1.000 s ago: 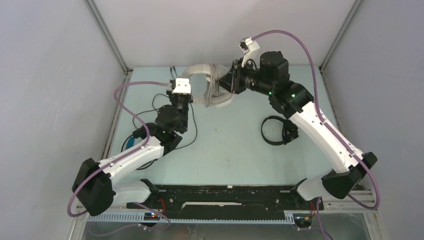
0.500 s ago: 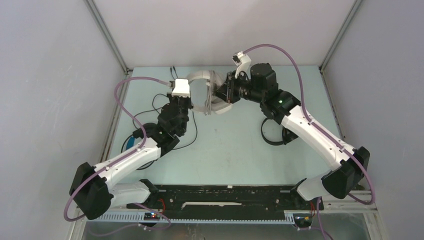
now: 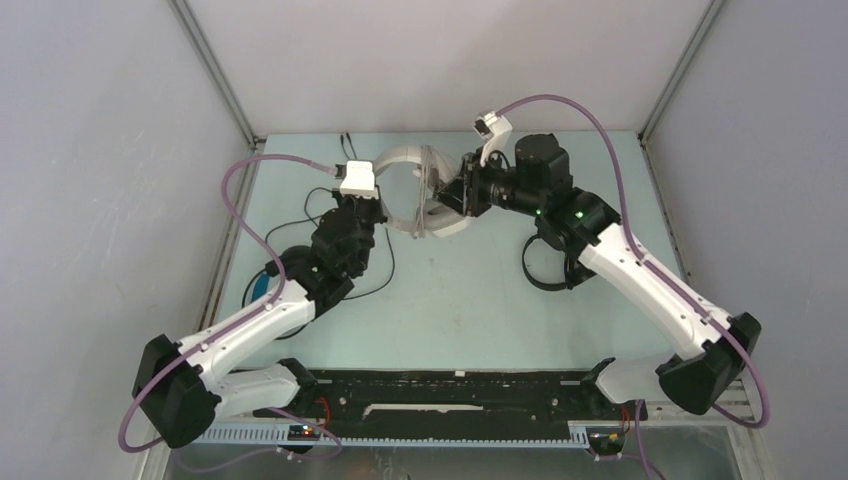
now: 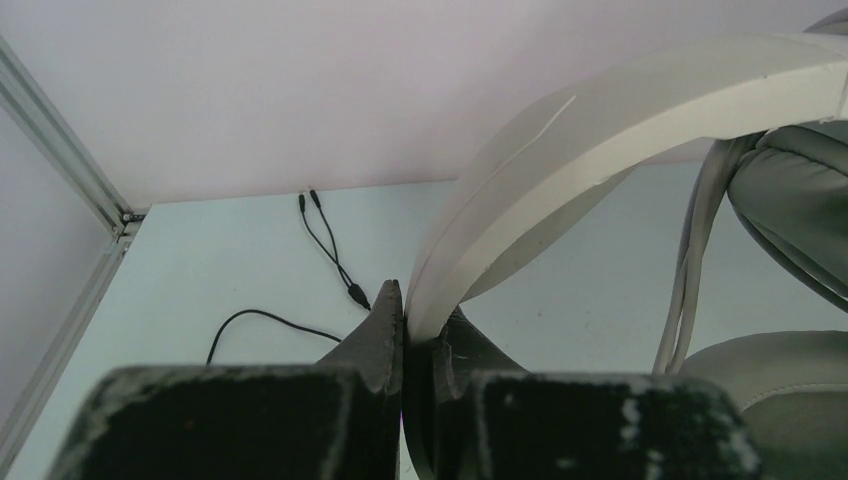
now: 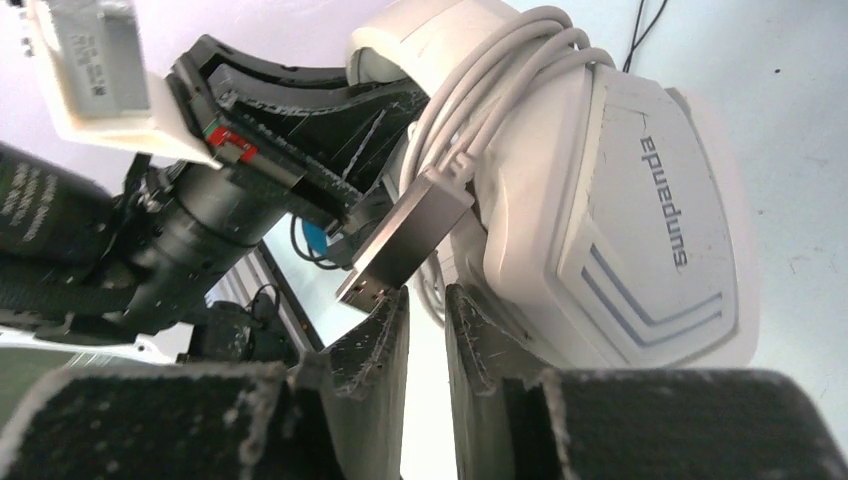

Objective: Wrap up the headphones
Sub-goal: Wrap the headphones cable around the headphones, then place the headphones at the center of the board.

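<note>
The clearest lettering that shows is on the white-grey headphones, seen from the right wrist camera. One word in small grey lower-case letters is printed on the outer shell of an ear cup, just beside two angled grey stripes. It lies sideways in this view, reading from the bottom upward. It seems to begin "sun", and the remaining letters are too skewed to spell with certainty.

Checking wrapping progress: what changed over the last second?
The right gripper and the white-grey headphones shifted slightly toward the table's near edge; its jaws stand slightly apart by the USB plug. The left gripper stayed shut on the headband; the black headphones stayed put.
</note>
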You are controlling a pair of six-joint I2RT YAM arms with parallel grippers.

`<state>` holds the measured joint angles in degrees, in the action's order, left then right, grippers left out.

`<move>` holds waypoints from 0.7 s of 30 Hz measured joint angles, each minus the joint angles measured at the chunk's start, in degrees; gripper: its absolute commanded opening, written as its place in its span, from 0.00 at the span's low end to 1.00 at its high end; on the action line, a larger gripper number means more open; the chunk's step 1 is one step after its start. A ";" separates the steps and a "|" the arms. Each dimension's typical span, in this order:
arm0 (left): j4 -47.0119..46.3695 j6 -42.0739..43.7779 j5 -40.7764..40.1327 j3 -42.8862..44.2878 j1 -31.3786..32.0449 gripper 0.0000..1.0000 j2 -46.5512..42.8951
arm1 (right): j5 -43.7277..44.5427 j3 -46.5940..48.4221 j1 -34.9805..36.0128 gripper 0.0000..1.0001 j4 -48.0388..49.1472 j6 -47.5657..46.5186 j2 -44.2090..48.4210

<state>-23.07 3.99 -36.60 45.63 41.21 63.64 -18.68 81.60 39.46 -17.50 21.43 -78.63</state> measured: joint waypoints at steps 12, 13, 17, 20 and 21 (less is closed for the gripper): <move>-0.02 0.44 1.11 0.00 0.13 0.00 -1.44 | -5.25 -0.28 -1.14 0.24 0.50 1.64 7.82; 0.11 0.48 1.25 0.00 0.13 0.00 -1.66 | -5.62 -0.28 -1.38 0.26 1.09 2.16 7.82; 0.13 0.50 2.03 0.00 0.13 0.00 -2.54 | -6.14 -0.31 -2.38 0.34 4.11 4.11 7.65; 0.15 0.48 2.71 0.00 0.15 0.00 -3.34 | -4.98 -0.28 -2.73 0.34 5.88 4.31 7.30; 0.15 0.48 2.80 0.00 0.15 0.00 -3.56 | -4.35 -0.17 -2.75 0.34 6.10 4.33 7.02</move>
<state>-22.92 4.47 -33.80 45.63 41.36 60.07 -23.03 81.43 36.71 -11.40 25.76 -71.61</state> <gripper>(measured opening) 0.082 0.336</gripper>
